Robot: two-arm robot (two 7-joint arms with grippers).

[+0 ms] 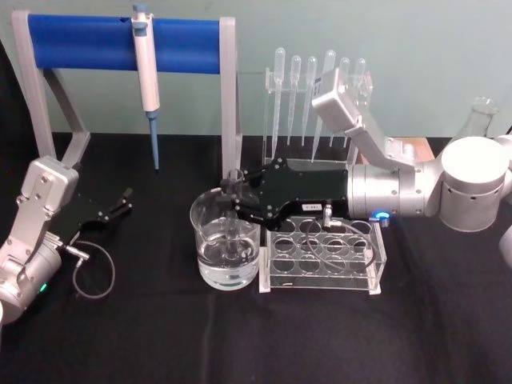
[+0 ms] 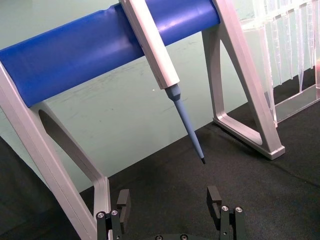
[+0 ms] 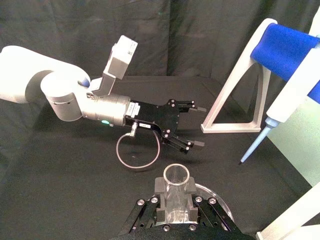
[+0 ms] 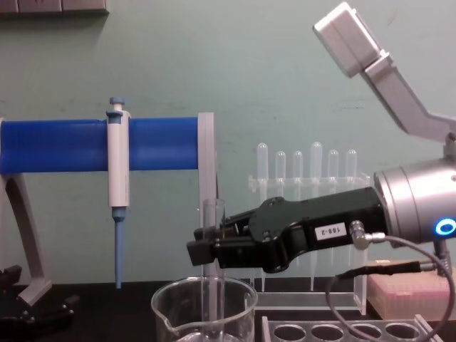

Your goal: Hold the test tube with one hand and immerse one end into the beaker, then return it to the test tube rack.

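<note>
The test tube (image 1: 234, 178) stands upright with its lower end down inside the beaker (image 1: 210, 220), which holds clear liquid. My right gripper (image 1: 234, 198) reaches in from the right and is shut on the tube just above the beaker's rim. The chest view shows the tube (image 4: 212, 214) rising above the black gripper (image 4: 205, 251) and dipping into the beaker (image 4: 171, 306). In the right wrist view the tube's open rim (image 3: 176, 175) sits between the jaws of that gripper (image 3: 175, 207). My left gripper (image 1: 122, 203) rests open at the far left, apart from both; it also shows as (image 2: 169, 200).
A clear tube rack (image 1: 324, 256) lies directly right of the beaker, under my right wrist. Behind stand a blue-barred stand (image 1: 120, 36) with a white-and-blue pipette (image 1: 146, 80), a row of plastic pipettes (image 1: 316, 88) and a flask (image 1: 480, 116) at the back right.
</note>
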